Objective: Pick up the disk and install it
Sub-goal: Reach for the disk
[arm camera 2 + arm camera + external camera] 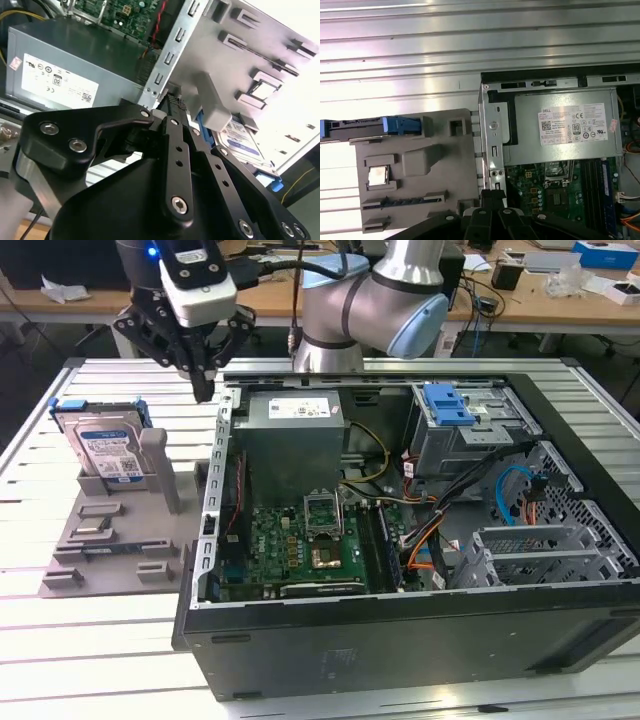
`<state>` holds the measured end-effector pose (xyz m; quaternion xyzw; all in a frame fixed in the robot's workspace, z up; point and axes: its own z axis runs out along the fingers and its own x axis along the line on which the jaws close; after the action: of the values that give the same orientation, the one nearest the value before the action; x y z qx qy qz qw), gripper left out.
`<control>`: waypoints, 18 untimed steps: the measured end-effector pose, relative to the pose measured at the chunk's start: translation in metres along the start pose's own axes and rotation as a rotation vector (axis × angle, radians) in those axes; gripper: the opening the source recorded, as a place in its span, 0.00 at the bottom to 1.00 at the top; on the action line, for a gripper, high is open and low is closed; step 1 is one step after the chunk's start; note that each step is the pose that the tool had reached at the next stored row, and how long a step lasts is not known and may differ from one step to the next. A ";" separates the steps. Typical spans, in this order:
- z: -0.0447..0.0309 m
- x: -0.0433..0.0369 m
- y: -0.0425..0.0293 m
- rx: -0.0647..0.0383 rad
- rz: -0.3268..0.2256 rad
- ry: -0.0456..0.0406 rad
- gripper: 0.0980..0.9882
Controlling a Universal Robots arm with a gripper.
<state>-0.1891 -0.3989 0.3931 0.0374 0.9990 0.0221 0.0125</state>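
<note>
The gripper (204,386) hangs with its fingers pressed together on nothing, just above the open computer case's (400,650) side wall, at the corner where the grey power supply (292,445) sits. Outside that wall, a grey holder tray (100,540) lies on the bench (90,640) just beside the case. The disk (105,448) stands upright on edge in the tray, blue bracket around it, near the gripper but apart from it.

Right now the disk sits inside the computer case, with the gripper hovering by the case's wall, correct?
No. The exterior view shows the disk standing upright in the grey holder outside the computer case, on the exterior view's left of it. The gripper does hover by the case's wall.
</note>
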 end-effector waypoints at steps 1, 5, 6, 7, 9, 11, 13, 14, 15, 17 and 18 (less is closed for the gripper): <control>-0.0001 0.0028 -0.0002 0.000 0.000 0.0000 0.01; -0.0002 0.0166 -0.0012 0.000 0.000 0.0000 0.01; -0.0003 0.0190 -0.0014 0.000 0.000 0.0000 0.01; -0.0003 0.0220 -0.0016 0.000 0.000 0.0001 0.01; -0.0003 0.0273 -0.0020 0.000 0.000 0.0000 0.01; -0.0004 0.0323 -0.0024 0.000 0.000 0.0001 0.01; -0.0004 0.0392 -0.0030 0.000 0.000 0.0000 0.01; -0.0004 0.0430 -0.0032 0.000 0.000 0.0000 0.01; -0.0004 0.0453 -0.0034 0.000 0.000 0.0000 0.01; -0.0005 0.0500 -0.0037 0.000 0.000 0.0000 0.01; -0.0005 0.0526 -0.0039 0.000 0.000 0.0000 0.01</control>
<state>-0.2418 -0.3988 0.3922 0.0374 0.9990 0.0221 0.0125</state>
